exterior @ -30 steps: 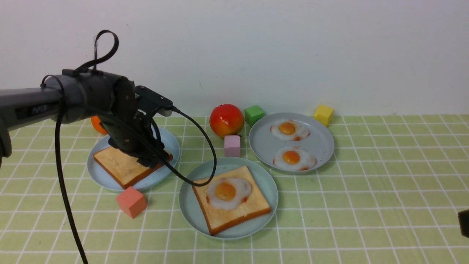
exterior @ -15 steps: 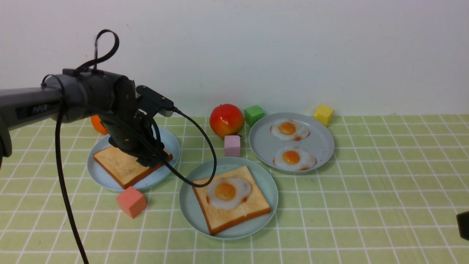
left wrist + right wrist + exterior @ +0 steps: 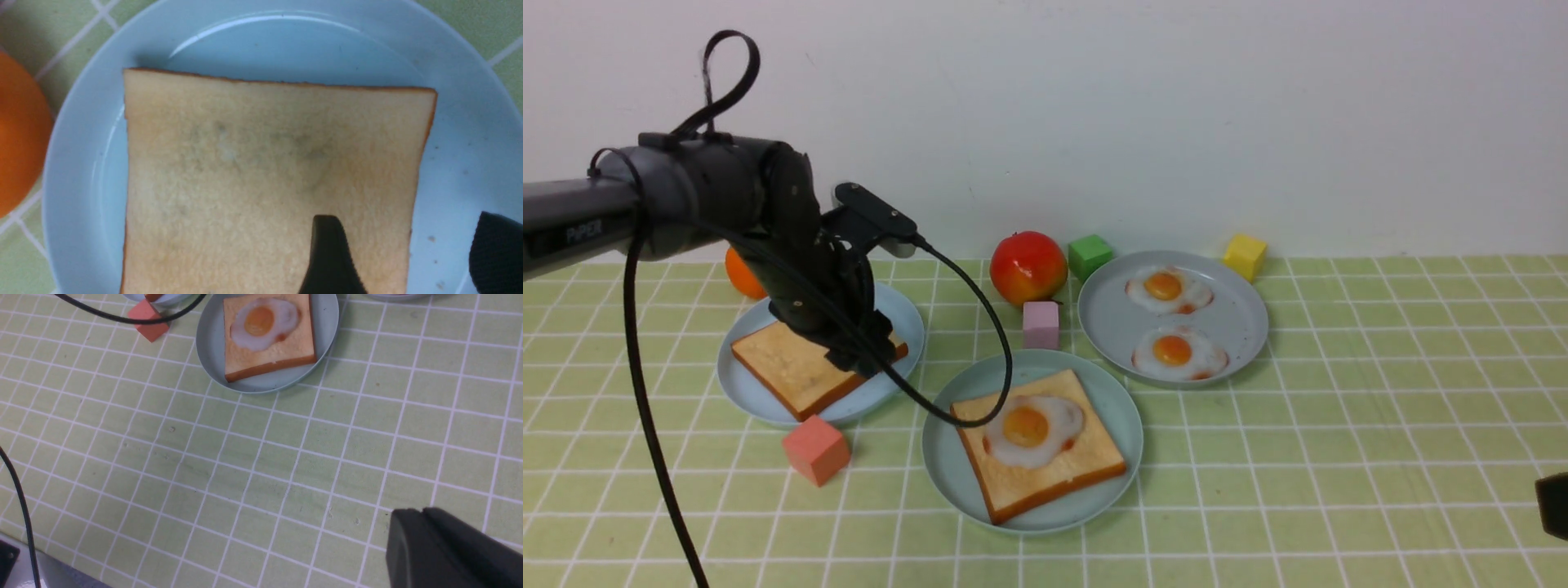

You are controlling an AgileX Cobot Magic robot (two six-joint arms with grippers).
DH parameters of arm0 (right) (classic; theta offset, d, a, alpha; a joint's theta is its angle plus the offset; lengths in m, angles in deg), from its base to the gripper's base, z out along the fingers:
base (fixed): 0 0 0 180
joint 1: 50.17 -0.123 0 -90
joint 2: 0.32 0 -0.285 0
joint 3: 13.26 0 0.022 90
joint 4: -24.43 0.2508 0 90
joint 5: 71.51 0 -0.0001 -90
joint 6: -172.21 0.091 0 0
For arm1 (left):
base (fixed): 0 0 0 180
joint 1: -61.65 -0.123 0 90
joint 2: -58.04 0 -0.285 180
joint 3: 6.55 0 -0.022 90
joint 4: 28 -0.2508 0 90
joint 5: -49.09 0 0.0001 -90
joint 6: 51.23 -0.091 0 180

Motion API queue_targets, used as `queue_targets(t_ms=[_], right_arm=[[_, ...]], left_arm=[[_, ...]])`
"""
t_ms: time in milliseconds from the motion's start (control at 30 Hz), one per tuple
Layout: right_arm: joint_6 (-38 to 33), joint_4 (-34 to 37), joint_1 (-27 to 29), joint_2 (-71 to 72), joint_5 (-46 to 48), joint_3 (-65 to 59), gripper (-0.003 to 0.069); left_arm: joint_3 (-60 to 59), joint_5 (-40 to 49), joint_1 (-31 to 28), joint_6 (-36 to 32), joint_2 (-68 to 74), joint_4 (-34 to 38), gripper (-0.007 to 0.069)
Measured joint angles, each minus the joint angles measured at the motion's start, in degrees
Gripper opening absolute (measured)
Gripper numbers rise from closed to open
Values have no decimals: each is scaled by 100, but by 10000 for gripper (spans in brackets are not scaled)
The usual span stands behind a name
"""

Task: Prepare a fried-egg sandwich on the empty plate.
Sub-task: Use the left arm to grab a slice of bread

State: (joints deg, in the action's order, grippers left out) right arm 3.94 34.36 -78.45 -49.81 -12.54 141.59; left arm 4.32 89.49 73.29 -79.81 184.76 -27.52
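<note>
Though a black cable point(image 3: 992, 327) droops across its back-left corner, the sandwich's lower half is plain to see. One thick square toast slice point(image 3: 1078, 474), golden with a dark-brown crust, lies on the mint-green plate point(image 3: 943, 474) at the front centre of the green checked tablecloth point(image 3: 1339, 457). A glossy white fried egg point(image 3: 1033, 429) with an orange yolk rests on top of it. The second toast slice point(image 3: 784, 371), matte and spongy, lies flat on the sky-blue plate point(image 3: 739, 392) to the left, one corner hidden behind the left gripper point(image 3: 862, 357). That gripper's jaws stand wide apart, straddling the crust: one black finger point(image 3: 327, 253) is over the bread's face, the other beyond the edge above the plate. Whether either touches, I cannot tell. An orange point(image 3: 739, 278) peeks from behind the arm. Only a dark sliver of the right gripper point(image 3: 1553, 505) shows at the far right, and I cannot tell how its jaws stand.
</note>
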Motion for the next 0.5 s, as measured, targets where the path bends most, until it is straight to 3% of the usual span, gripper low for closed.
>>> queue_targets(t_ms=[233, 300, 433, 500], right_arm=[[0, 153, 0, 0, 0, 0, 57], [0, 279, -6, 0, -5, 0, 60], [0, 491, -6, 0, 2, 0, 66], [0, 533, -6, 0, 1, 0, 69]], left_arm=[[12, -111, 0, -41, 289, -178, 437], [41, -117, 0, -41, 319, -278, 395], [42, -130, 0, -41, 330, -362, 223], [47, -78, 0, -41, 317, -381, 185]])
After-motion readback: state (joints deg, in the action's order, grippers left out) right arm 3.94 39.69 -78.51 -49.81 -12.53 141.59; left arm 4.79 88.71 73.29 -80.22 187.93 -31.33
